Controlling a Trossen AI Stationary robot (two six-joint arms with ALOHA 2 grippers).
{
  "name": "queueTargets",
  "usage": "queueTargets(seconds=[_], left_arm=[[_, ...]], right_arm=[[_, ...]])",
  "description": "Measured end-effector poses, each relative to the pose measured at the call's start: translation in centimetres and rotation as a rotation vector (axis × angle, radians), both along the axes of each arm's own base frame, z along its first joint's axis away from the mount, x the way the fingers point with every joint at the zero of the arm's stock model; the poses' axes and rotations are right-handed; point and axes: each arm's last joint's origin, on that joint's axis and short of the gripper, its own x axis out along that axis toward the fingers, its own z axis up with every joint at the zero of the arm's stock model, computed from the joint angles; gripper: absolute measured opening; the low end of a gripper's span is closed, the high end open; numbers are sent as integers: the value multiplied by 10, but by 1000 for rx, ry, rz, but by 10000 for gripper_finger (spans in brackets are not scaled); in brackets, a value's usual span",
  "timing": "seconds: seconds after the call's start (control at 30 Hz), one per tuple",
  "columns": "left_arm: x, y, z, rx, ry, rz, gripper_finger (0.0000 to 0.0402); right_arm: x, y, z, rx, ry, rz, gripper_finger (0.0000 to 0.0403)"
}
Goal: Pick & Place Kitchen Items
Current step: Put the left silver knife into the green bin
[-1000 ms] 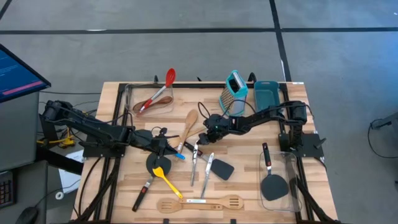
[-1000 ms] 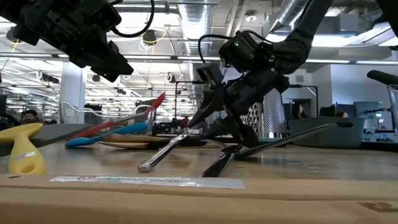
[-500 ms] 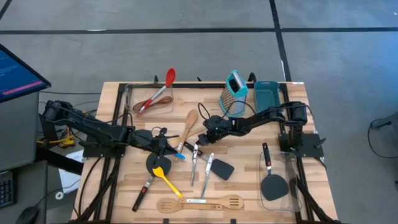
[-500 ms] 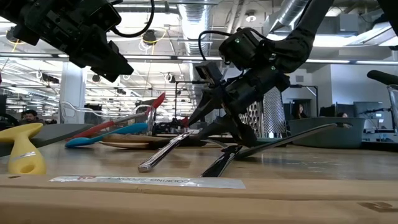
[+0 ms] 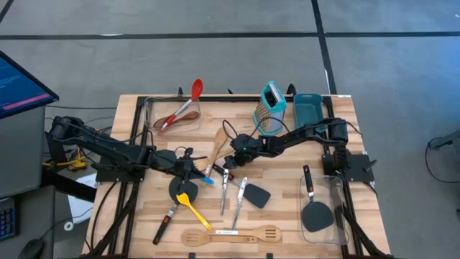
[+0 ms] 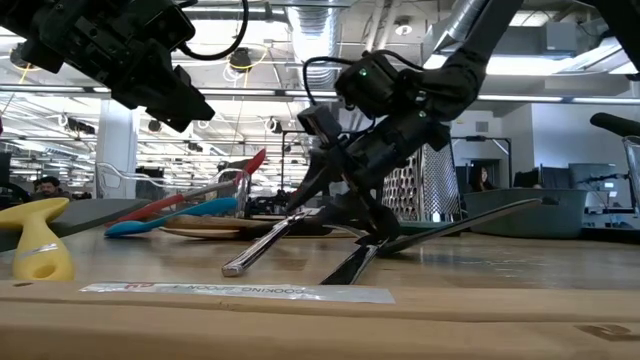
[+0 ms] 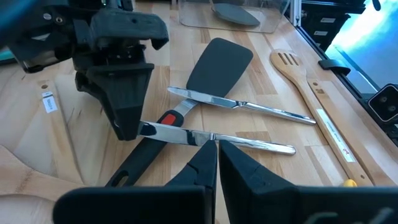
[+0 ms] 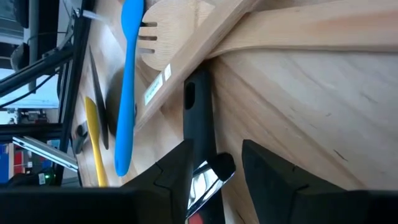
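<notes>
Between the right gripper's [image 5: 228,166] half-open jaws, low over mid-desk [image 5: 287,208], lies the near end of a table knife [image 7: 214,136], not yet clamped; its long axis runs across the black spatula's handle. Left gripper [image 5: 192,173], shut and empty, hangs just beside, the farther of the two.

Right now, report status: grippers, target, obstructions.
Right gripper open, low over metal knife. Left gripper shut, waiting mid-table. Black spatula and second knife crowd the pick.
</notes>
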Motion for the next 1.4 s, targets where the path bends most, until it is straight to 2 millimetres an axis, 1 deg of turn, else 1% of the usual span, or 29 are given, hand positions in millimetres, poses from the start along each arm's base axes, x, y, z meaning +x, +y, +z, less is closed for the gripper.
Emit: queueTargets(seconds=[0.13,0.33,0.6,0.83,0.97,1.1,1.3,1.4], left_arm=[[0,0,0,0,0,0,3],[0,0,0,0,0,0,3],[0,0,0,0,0,0,3],[0,0,0,0,0,0,3],[0,0,0,0,0,0,3],[0,0,0,0,0,0,3],[0,0,0,0,0,0,3],[1,0,0,-9,-3,12,3]], right_arm=[[0,0,0,-3,7,0,112],[0,0,0,-5,7,5,61],[2,-1,1,-6,-19,18,7],[2,-3,2,-9,-36,54,3],[1,-6,8,-39,-64,70,1],[-1,-13,28,-84,-122,63,1],[-4,-23,52,-155,-189,39,1],[-5,-24,56,-172,-203,41,1]])
